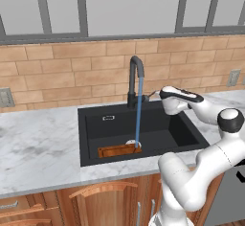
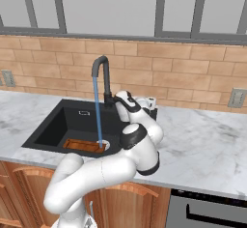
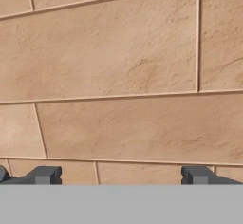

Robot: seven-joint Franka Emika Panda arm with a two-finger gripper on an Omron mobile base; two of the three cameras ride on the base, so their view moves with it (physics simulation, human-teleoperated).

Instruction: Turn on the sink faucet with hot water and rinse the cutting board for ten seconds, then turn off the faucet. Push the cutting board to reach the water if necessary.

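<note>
The black gooseneck sink faucet (image 1: 136, 76) (image 2: 102, 72) stands at the back rim of the black sink (image 1: 95, 124) (image 2: 55, 125). A thin blue stream of water (image 1: 139, 117) (image 2: 98, 118) falls from the spout onto the right end of the orange-brown cutting board (image 1: 116, 150) (image 2: 81, 146). The board lies flat against the basin's front wall, beside the white drain (image 1: 133, 143). My gripper (image 1: 154, 94) (image 2: 150, 105) (image 3: 121, 175) hovers just right of the faucet's base, near the side lever (image 1: 145, 97). It points at the brick wall and is open, with nothing between its fingertips (image 3: 45, 174).
Marble counter (image 1: 38, 143) (image 2: 202, 145) runs on both sides of the sink. The brick backsplash (image 3: 123, 76) is close ahead of the hand. Wall outlets (image 1: 233, 77) (image 1: 5, 97) (image 2: 236, 97) sit on it. A silver overflow slot (image 1: 108, 118) marks the basin's back wall.
</note>
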